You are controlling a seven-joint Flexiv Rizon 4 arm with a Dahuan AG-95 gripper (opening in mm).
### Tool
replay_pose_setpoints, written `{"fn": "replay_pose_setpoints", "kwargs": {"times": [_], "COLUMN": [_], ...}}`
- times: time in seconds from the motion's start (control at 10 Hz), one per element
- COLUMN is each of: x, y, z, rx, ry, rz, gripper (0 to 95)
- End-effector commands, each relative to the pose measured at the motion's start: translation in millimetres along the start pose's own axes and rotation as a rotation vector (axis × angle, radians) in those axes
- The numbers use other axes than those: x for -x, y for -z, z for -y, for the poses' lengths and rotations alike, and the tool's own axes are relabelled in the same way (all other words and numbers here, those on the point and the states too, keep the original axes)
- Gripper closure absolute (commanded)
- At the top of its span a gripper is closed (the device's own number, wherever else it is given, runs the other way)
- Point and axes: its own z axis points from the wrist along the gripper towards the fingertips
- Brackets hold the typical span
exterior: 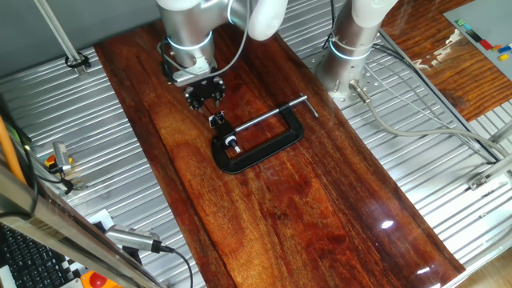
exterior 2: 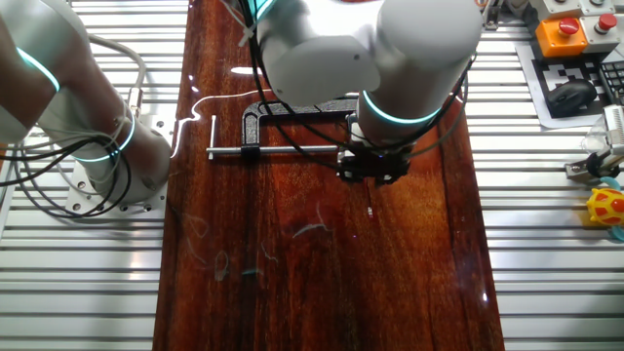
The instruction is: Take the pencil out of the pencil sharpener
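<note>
Dark wooden tabletop [exterior: 320, 216]: claw [exterior: 206, 99], grip unclear, hovers over sharpener [exterior: 216, 121] beside clamp [exterior: 260, 148].

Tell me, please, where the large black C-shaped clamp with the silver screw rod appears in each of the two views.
One fixed view: the large black C-shaped clamp with the silver screw rod lies at the picture's centre, just below the tool.
The other fixed view: it lies in the upper middle, left of the tool, partly hidden by the white arm.
Shared landmark: the dark red wooden board under it.
</note>
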Motion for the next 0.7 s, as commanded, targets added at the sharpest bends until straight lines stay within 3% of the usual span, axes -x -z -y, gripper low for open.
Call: {"fn": "replay_pose_setpoints", "kwargs": {"times": [0.1,0.3,0.4,0.7], "x": [-0.7,0.1,0.9,3.5], "y": [-2.3,-5.6,-5.9,-6.9], "z": [0.1,0.7,0.8,1.3], "rx": [0.0,-0.006,-0.006,-0.006], "ry": [0.0,-0.015,-0.023,-0.026], "rz": [0.002,0.006,0.006,0.014], "gripper": [57.0,57.0,95.0,95.0]}}
